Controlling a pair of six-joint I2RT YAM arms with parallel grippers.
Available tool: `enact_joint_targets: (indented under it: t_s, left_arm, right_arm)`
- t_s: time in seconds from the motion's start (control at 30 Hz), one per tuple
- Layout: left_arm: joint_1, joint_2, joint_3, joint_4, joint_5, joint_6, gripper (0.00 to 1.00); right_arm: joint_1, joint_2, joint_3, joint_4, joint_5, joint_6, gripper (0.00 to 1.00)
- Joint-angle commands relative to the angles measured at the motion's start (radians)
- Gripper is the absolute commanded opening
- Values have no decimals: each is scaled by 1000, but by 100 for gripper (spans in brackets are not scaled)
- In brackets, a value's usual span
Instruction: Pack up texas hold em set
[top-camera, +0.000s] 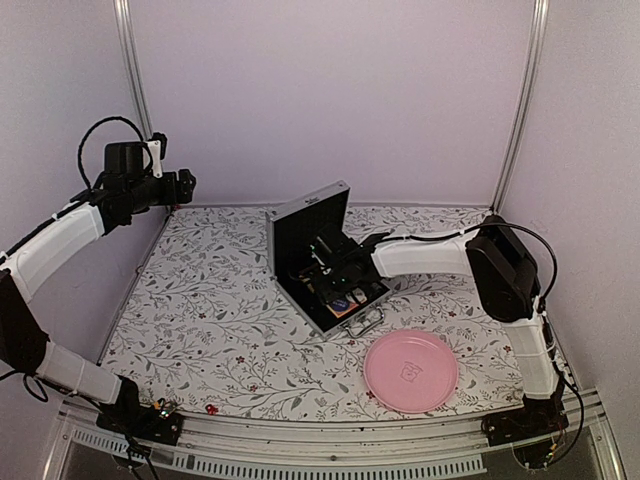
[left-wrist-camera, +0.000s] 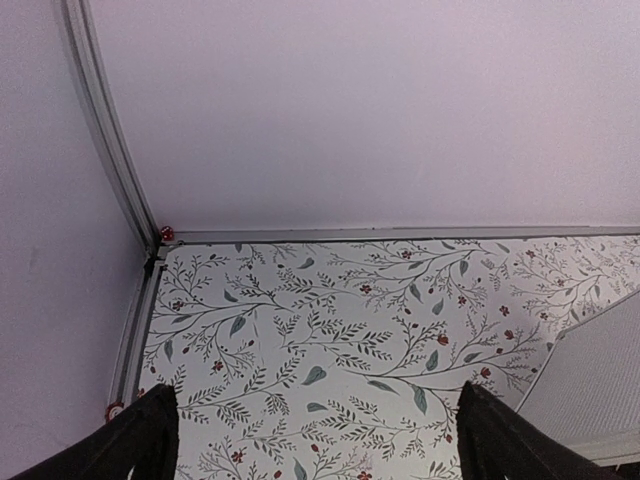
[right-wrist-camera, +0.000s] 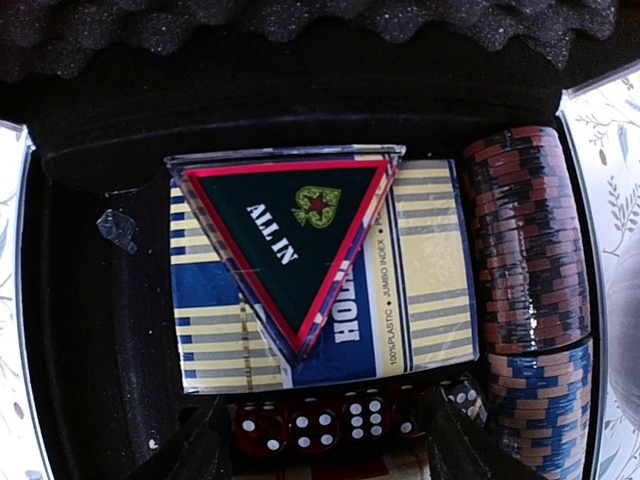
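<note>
The silver briefcase (top-camera: 310, 215) stands open mid-table, lid upright, metal handle (top-camera: 368, 322) at its near edge. My right gripper (top-camera: 335, 272) reaches into the case. In the right wrist view it (right-wrist-camera: 325, 452) is open just above a row of red dice (right-wrist-camera: 320, 425), holding nothing. Beyond the dice lies a blue and cream card deck (right-wrist-camera: 420, 290) with a green triangular "ALL IN" plaque (right-wrist-camera: 285, 230) on top. Stacked dark red and blue chips (right-wrist-camera: 530, 250) fill the right side. My left gripper (top-camera: 185, 185) is open (left-wrist-camera: 320, 445), raised over the table's far left corner, empty.
A pink plate (top-camera: 410, 370) lies near the front right, close to the case's handle. A tiny red object (top-camera: 210, 408) lies at the table's front edge. The case's ribbed lid (left-wrist-camera: 600, 380) shows at the right of the left wrist view. Walls and metal posts (top-camera: 135, 70) enclose the table.
</note>
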Motion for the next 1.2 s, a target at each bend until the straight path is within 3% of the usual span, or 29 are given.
enact_joint_targets:
  t_s: [0.0,0.27,0.47,0.87,1.17]
  left_arm:
    - [-9,8,-12,14,-3,8,97]
    - [-9,1,-23,26,-21,10,96]
    - [-10,-4,-25,30,-23,8,96]
    - [-9,-10,-26,33,-4,-2,96]
    - [-10,-11,-28,32,-11,-4,96]
  right_arm:
    - [0,-67,23,13,-79,-37,66]
    - [15,-204,-49,107,-189,-61,72]
    - [114,-285,-110,161,-202,-152,73]
    - [352,-156,-61,162,-215,-145,73]
    - [409,-95,-42,135,-227,-26,70]
